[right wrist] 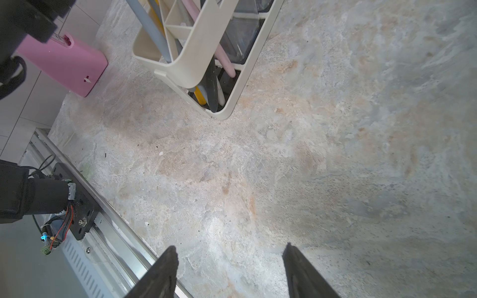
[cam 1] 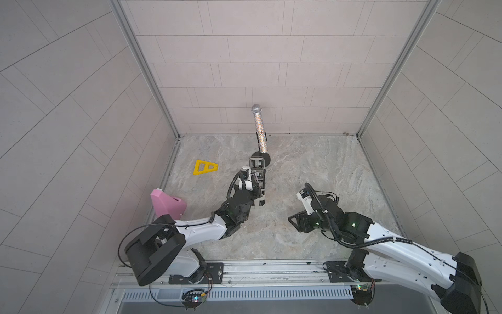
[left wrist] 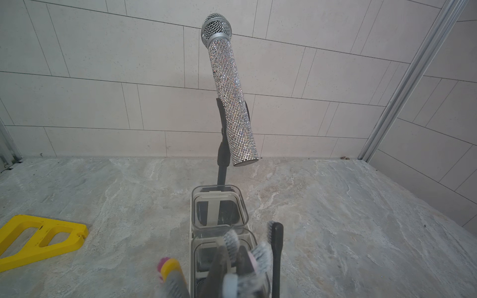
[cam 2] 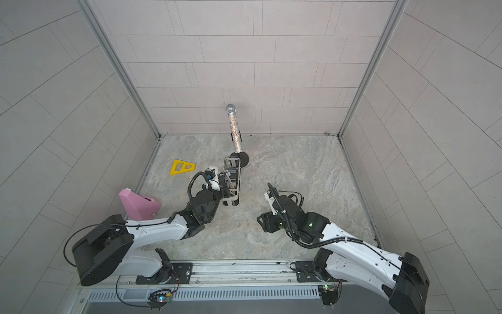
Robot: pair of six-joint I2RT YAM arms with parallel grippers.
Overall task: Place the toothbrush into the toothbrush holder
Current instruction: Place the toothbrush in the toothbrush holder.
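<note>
The toothbrush holder [cam 1: 261,202] stands near the middle of the bench [cam 1: 320,163], lying lengthwise away from the robot. Its far end is just beside the round black base of a glittery microphone [cam 1: 260,130]. The left arm [cam 1: 201,227] reaches over the holder's near end. The left jaws are together there among several brush heads, and the blurred wrist view does not show whether they pinch a handle. A black toothbrush [left wrist: 276,247] stands upright in the near section with a yellow-handled one [left wrist: 172,269] beside it. In the right wrist view grey, yellow, pink and black handles sit in the frame's end section [right wrist: 196,64]. The right arm [cam 1: 380,233] hangs well apart from the holder, and the right jaws are apart over bare bench, holding nothing. A yellow triangle [cam 1: 205,168] and a pink block [cam 1: 165,204] lie on the left.
</note>
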